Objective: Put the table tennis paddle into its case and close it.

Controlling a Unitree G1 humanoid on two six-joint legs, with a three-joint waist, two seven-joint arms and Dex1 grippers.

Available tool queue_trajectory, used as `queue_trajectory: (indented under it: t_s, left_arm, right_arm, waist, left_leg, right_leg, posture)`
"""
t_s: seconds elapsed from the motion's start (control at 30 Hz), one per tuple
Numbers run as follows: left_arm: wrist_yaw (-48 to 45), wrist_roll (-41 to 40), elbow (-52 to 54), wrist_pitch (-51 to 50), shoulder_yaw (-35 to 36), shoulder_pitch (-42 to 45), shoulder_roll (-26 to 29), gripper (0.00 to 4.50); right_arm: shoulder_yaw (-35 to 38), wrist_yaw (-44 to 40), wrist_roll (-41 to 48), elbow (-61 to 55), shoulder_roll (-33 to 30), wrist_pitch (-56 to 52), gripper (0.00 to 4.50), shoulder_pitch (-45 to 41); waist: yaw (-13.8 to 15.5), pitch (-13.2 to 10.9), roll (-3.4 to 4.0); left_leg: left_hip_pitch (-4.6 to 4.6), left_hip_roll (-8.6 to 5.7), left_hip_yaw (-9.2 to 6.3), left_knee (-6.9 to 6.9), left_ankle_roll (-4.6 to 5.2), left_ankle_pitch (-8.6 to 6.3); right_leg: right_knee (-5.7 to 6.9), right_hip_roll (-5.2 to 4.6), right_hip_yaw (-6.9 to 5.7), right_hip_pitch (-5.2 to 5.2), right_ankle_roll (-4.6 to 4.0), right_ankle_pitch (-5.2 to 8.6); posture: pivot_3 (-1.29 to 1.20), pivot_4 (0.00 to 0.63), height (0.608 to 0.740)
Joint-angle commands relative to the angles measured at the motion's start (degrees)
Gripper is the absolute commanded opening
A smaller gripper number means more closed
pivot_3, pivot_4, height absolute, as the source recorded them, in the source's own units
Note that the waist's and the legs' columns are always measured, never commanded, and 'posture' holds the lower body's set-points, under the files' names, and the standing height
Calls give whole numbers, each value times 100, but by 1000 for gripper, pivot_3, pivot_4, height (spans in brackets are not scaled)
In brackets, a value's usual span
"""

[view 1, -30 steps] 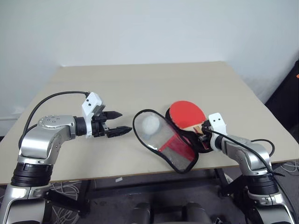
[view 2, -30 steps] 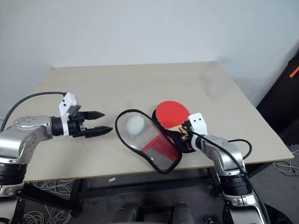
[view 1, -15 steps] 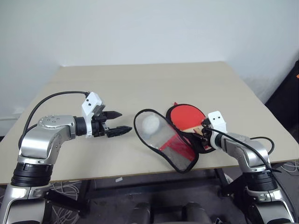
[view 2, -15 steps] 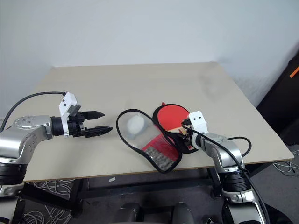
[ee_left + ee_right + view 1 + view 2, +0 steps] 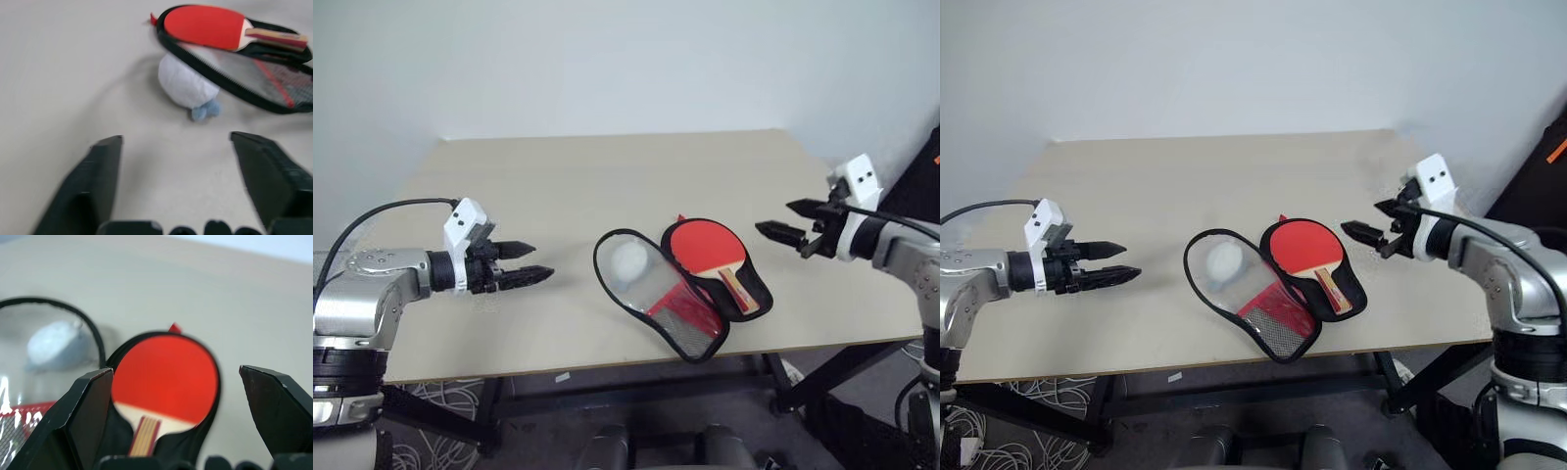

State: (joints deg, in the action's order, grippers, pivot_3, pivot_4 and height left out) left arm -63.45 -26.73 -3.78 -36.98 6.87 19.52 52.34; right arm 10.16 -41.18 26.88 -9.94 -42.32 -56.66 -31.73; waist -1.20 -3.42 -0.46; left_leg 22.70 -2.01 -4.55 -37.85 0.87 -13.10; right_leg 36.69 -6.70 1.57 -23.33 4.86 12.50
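The table tennis paddle (image 5: 707, 243) lay face up in the right half of its case (image 5: 683, 281), near the bench's (image 5: 607, 176) front edge. The flap, propped open to the left, looked light and floppy; its black-edged rim seemed the best hold. The paddle looked stiff and light. Both the left pincer (image 5: 522, 263) and right pincer (image 5: 790, 223) hovered open, well apart from the case, nothing between.

You are working in a bare lab or test room: a plain beige table (image 5: 607, 176) spans ahead of both grippers, a blank white wall (image 5: 607, 59) stands beyond it, and loose cables (image 5: 450, 397) lie on the floor beneath the left arm.
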Motion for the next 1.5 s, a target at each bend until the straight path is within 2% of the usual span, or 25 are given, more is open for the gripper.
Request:
queue_trajectory:
  t_s: [0.03, 0.13, 0.53, 0.8, 0.87, 0.97, 1.1, 1.23, 1.33, 1.43, 1.5]
  left_arm:
    - [158, -30, 150, 91, -108, -108, -380, 2523]
    - [303, 19, 247, 31, -293, -150, -689, 1510]
    - [576, 2, 511, -88, -971, 506, -1735, 1510]
    - [1110, 357, -164, 154, -1605, 1682, -3289, 1510]
    - [1551, 648, -613, 269, -1795, 1975, -3814, 1510]
    - [1793, 953, -929, 394, -2061, 2064, -4230, 1510]
    - [1562, 1051, -614, 238, -2470, 1719, -4215, 1510]
    - [1317, 864, -78, -192, -2483, 1352, -3835, 1510]
    - [1226, 678, 243, -561, -2429, 1137, -3636, 1510]
    - [1270, 576, 348, -825, -2428, 981, -3577, 2103]
    - [1296, 514, 372, -977, -2415, 909, -3605, 2774]
  right_arm:
    - [117, -16, -11, 187, -154, 255, 4500, -401]
    - [45, -47, -7, 222, -199, 304, 4500, -515]
    - [-141, -67, -47, 286, -290, 448, 4500, -557]
    - [-174, -17, -36, 336, -268, 494, 4500, -600]
    - [-170, -21, -64, 404, -295, 538, 4500, -618]
    - [-214, -102, -93, 397, -380, 590, 4500, -571]
    - [-488, -717, -227, 256, -878, 928, 4500, -189]
    - [-616, -1706, -94, -136, -1453, 1364, 4500, 336]
    - [-699, -1927, -210, -134, -1587, 1618, 4500, 466]
    - [-746, -1850, -296, 21, -1486, 1642, 4500, 384]
    - [-769, -1791, -294, 19, -1411, 1620, 4500, 368]
  waist:
    - [4, 0, 1]
    - [3, 0, -2]
    - [7, 1, -6]
    - [46, 2, -10]
    - [45, 3, -10]
    - [33, 3, -9]
    - [11, 3, -9]
    - [-7, 2, -8]
    - [-5, 1, -7]
    - [12, 1, -8]
    - [22, 1, -9]
  left_leg:
    - [1, -1, 1, 0, 0, 0]
    - [4, -2, 1, -2, 1, 0]
    - [4, -3, 2, -5, 1, 0]
    - [6, -9, 1, -18, 5, -1]
    - [5, -10, 3, -17, 6, -2]
    - [2, -10, 9, -17, 7, -2]
    - [3, -9, 21, -13, 13, -6]
    - [-1, -7, 36, -14, 19, -10]
    - [-5, -5, 43, -15, 21, -12]
    - [-4, -5, 44, -24, 24, -15]
    - [-1, -7, 42, -27, 25, -15]
  right_leg:
    - [0, -2, 0, -1, 0, 0]
    - [0, -2, 1, -2, 0, -2]
    - [0, -2, 2, 1, 0, -2]
    - [-1, -3, 3, 10, 2, -3]
    - [-2, -3, 6, 10, 2, -4]
    - [-2, -3, 10, 12, 3, -3]
    - [-1, -2, 23, 5, 8, 0]
    - [0, -2, 37, 0, 11, 2]
    - [0, -2, 41, 1, 12, 3]
    - [0, -4, 43, 4, 12, 3]
    - [0, -5, 41, 5, 13, 3]
  posture:
    - [0, 0, 698]
    - [0, 0, 698]
    - [0, 0, 698]
    - [0, 0, 698]
    - [0, 0, 698]
    - [0, 0, 698]
    - [0, 0, 698]
    - [0, 0, 698]
    - [0, 0, 698]
    - [0, 0, 698]
    - [0, 0, 698]
